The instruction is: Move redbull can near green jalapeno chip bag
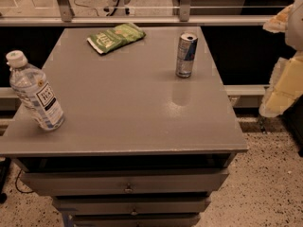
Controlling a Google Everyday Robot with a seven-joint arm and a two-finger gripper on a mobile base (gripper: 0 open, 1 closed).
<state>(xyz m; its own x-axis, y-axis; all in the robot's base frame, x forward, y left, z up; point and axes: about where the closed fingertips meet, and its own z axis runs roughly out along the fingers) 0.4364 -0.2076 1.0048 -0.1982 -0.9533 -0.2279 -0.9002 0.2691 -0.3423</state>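
The redbull can (186, 55) stands upright on the grey table top (128, 108), near its far right edge. The green jalapeno chip bag (115, 37) lies flat at the far middle of the table, to the left of the can and well apart from it. My gripper (285, 86) shows as a pale yellow-white shape at the right edge of the view, off the table and to the right of the can, touching nothing on the table.
A clear water bottle (35, 94) with a white cap stands at the table's near left corner. The table has drawers (128, 183) in front. A metal rail and glass panel (142, 13) run behind the table. Speckled floor (270, 183) lies to the right.
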